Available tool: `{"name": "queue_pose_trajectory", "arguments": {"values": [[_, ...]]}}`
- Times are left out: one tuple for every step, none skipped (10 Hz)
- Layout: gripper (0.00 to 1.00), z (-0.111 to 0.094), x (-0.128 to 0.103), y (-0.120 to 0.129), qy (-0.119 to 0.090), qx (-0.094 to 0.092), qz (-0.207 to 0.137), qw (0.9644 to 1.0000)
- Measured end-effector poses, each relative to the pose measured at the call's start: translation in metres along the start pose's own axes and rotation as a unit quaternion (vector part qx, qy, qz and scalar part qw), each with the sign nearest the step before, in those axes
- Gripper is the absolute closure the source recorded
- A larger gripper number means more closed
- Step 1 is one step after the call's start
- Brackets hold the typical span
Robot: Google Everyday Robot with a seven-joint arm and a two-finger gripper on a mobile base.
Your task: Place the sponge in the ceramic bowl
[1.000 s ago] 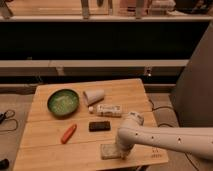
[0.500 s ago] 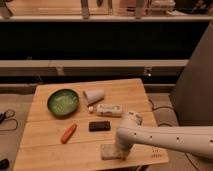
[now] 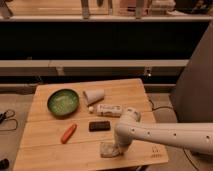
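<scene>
The sponge (image 3: 106,149), a small pale speckled pad, lies flat near the front edge of the wooden table (image 3: 45,150). My gripper (image 3: 119,146) points down at the sponge's right side, shut on that edge; its white arm comes in from the right. The ceramic bowl (image 3: 63,102), green with a dark rim, sits empty at the table's back left, well away from the sponge.
A white cup (image 3: 94,96) lies on its side right of the bowl. A white bottle (image 3: 110,109) lies behind my arm. A black block (image 3: 99,126) sits mid-table and an orange-red carrot-like piece (image 3: 68,133) to its left. A dark shelf unit stands behind the table.
The gripper has stayed over the sponge's right side and closed on it. The sponge has shifted slightly toward the back; the other items have not shifted.
</scene>
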Motion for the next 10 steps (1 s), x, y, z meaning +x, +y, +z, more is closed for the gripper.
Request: {"name": "queue_pose_trajectory", "arguments": {"values": [[1.0,-0.003,0.0,-0.006,0.002,0.0,-0.002,1.0],[1.0,-0.004,-0.001,-0.007,0.003,0.0,-0.004,1.0],[1.0,-0.004,-0.001,-0.006,0.004,-0.001,-0.005,1.0],[1.0,-0.004,-0.001,-0.008,0.005,-0.001,-0.004,1.0],[1.0,-0.004,-0.002,-0.011,0.007,-0.001,-0.005,1.0],[1.0,-0.004,-0.004,-0.017,0.009,0.0,-0.007,0.9999],[1.0,-0.004,-0.006,-0.02,0.01,0.0,-0.011,0.9999],[1.0,-0.004,-0.007,-0.021,0.011,0.0,-0.012,0.9999],[1.0,-0.003,-0.008,-0.022,0.013,0.0,-0.013,0.9998],[1.0,-0.003,-0.008,-0.023,0.014,0.0,-0.013,0.9998]]}}
